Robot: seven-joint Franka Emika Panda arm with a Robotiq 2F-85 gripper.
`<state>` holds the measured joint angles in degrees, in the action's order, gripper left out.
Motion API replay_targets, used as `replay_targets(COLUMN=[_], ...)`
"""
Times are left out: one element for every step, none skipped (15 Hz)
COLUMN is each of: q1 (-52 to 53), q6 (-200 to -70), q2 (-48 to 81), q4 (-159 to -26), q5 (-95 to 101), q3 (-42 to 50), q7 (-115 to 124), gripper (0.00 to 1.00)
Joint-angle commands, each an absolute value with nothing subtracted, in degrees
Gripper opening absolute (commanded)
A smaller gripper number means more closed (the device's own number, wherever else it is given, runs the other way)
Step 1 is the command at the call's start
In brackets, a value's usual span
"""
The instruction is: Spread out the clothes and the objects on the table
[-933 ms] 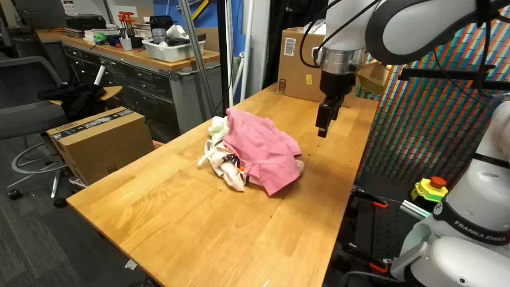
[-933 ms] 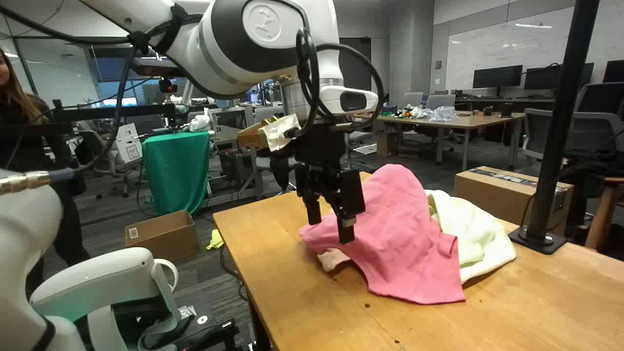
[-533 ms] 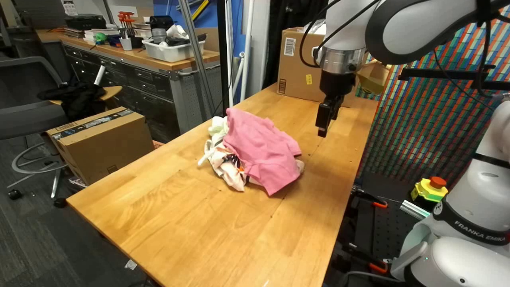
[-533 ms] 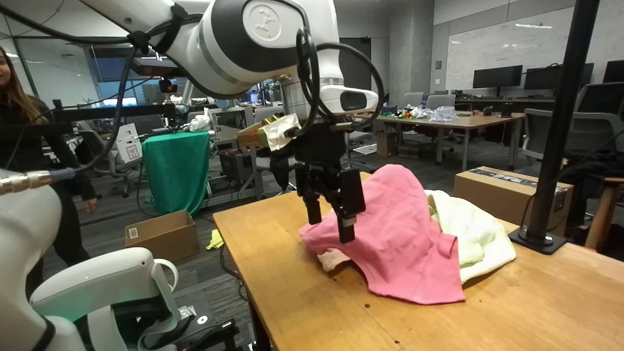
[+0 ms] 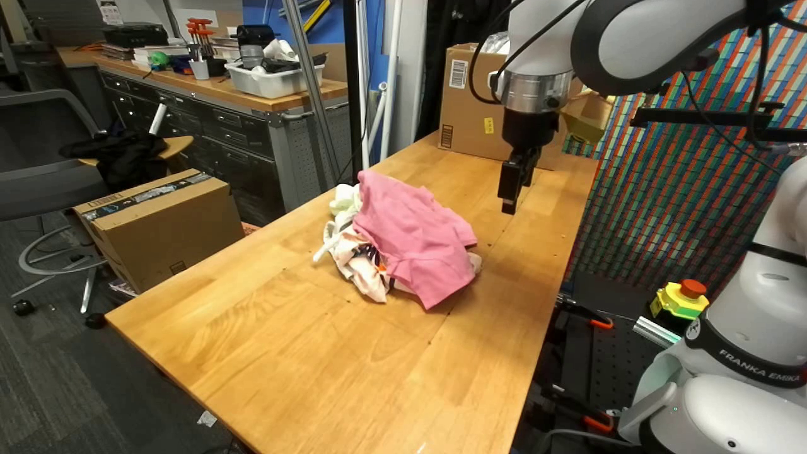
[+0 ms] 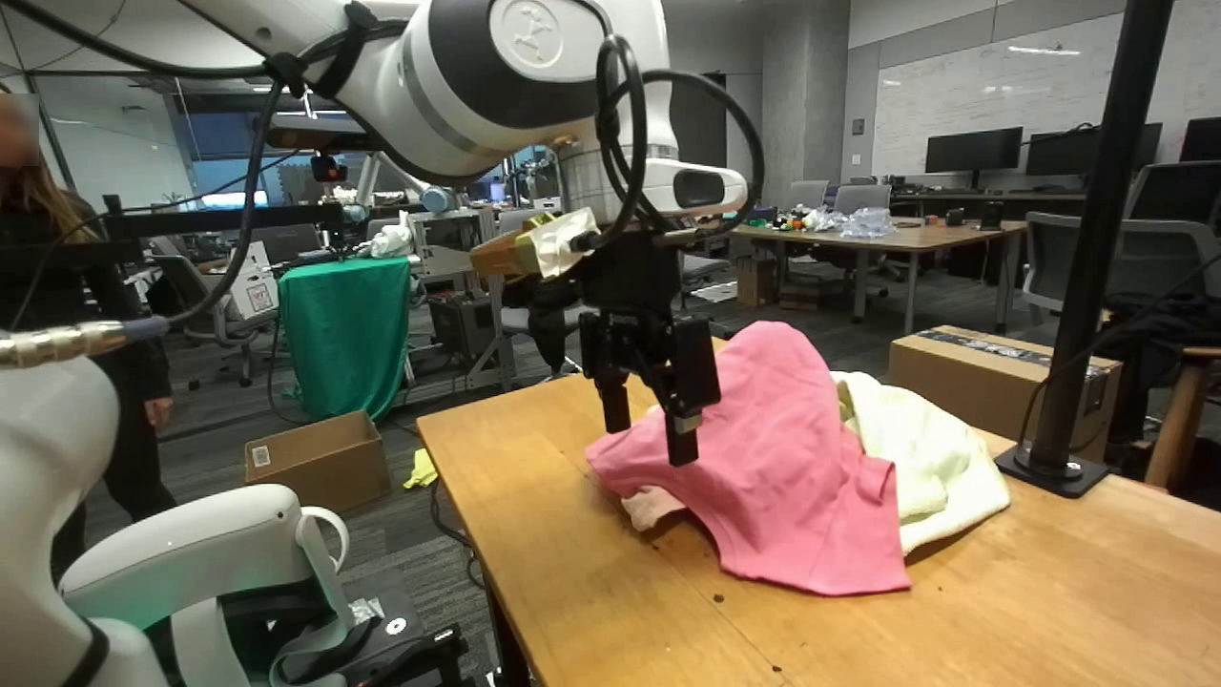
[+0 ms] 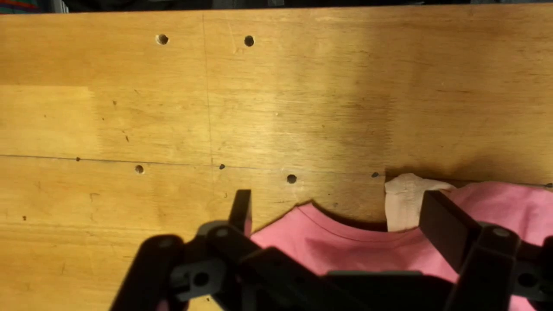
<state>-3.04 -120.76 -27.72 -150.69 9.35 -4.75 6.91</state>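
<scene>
Pincer (image 6: 651, 443) downward, seemingly near pink cloth (image 6: 792, 482)

FRANKA EMIKA on the robot arm (image 5: 756, 293)
The white capitals (image 5: 760, 367) run along a black band (image 5: 749, 357) at lower right in an exterior view; a white barcode label (image 5: 458, 74) and a yellow sticker (image 5: 488, 125) on the cardboard box (image 5: 471, 104) at upper middle are too small to read. In an exterior view, a round emblem (image 6: 527, 31) marks the arm near the top, left of centre.
</scene>
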Motion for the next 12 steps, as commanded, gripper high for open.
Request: replay_targets(q1=[-1.87, -1.56, -1.36, -0.93, -0.58, -0.09, 0.22, 0.64, 1.11, 1.71, 2.42, 3.03], q6=[-116.66, -116.21, -116.13, -116.39, -117.20, -117.43, -118.39, -118.07, -118.25, -118.07, -117.12, -116.51], q2=[-22.33, -20.23, -17.84, -15.23, -11.47, -8.64, -5.03, -1.87, 1.72, 5.22, 8.82, 11.30], q4=[-142.18, -139.84, -137.33, -134.82, -132.06, -129.62, -127.26, -124.44, -121.76, -118.69, -115.19, -112.37], q5=[11.82, 12.40, 13.14, 13.47, 14.07, 14.38, 15.54, 16.65, 18.41, 19.11, 20.30, 21.00], q3=[-5.36, -5.47, -5.57, -5.64, -5.92, -6.08, -6.45, -6.67, -6.80, -6.65, -6.46, -6.04], q7=[5.40, 4.94, 4.67, 4.07, 4.08, 3.66, 4.21, 4.55, 5.08, 4.95, 4.84, 4.32], gripper=[1.00, 1.00, 1.00, 1.00, 1.00, 1.00, 1.00, 1.00, 1.00, 1.00, 1.00, 1.00])
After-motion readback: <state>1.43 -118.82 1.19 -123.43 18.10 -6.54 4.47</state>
